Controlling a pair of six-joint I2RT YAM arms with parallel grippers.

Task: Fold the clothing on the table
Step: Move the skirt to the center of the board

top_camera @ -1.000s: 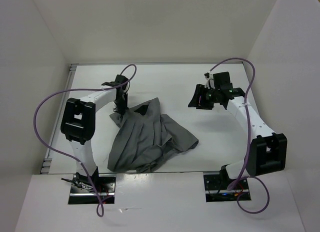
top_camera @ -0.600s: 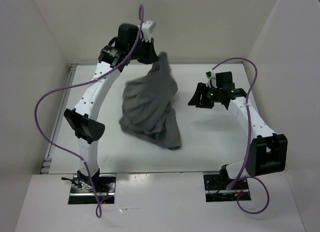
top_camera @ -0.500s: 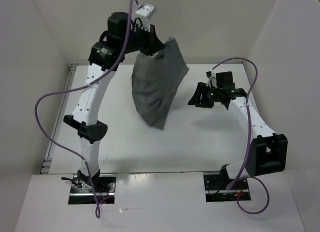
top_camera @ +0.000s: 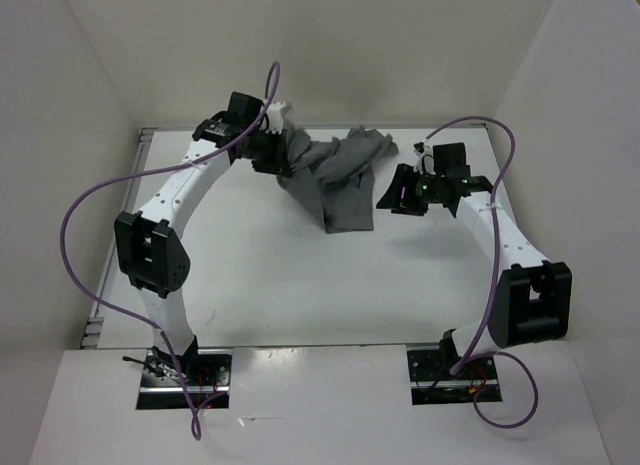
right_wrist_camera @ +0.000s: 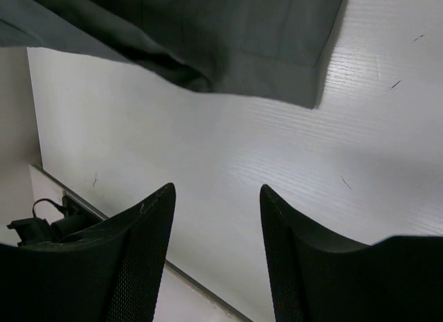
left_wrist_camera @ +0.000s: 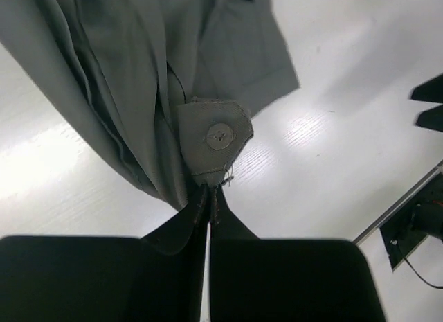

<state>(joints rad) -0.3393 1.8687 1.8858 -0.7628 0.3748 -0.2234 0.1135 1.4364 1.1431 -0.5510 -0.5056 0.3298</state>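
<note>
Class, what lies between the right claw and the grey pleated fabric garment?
Only bare white flat tabletop, between right claw and grey pleated garment; right wrist view shows it.

- No text, label, brand, number or sign can be read in any view.
- The button on the clothing is too small to show any marking.

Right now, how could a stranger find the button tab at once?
On the far part of the white table, the grey pleated garment trails from the left gripper. The button tab lies just beyond its shut jaws: the only flat flap, bearing one round grey button.
</note>
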